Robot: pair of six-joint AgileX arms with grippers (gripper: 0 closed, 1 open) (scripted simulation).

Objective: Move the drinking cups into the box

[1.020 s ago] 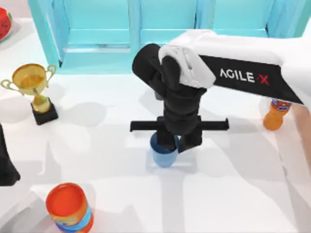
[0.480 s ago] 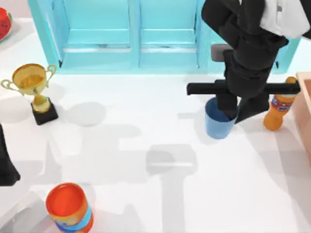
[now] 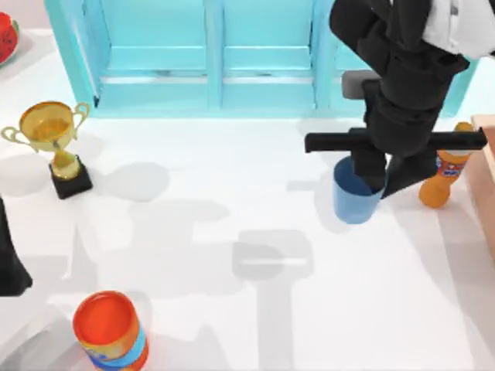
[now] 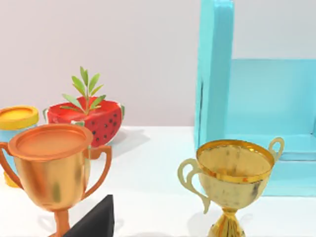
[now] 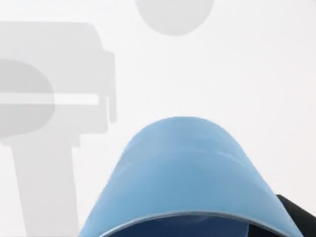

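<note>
A: 1 cup was in hand: the right gripper [image 3: 377, 179], in the upper right of the top view, had its jaws closed on the rim of the blue cup [image 3: 355, 199], holding it off the table [image 3: 232, 201], judging by the shadow below it.

B: And the box [image 3: 486, 178]?

A: A tan strip at the right edge, beyond the orange bottle [image 3: 441, 182].

B: So the carry needed height to clear that bottle and the wall, keeping the cup level, I'd judge.

A: Yes. The left arm [image 3: 9, 255] sat parked at the left edge, near the gold trophy [image 3: 54, 135].
</note>
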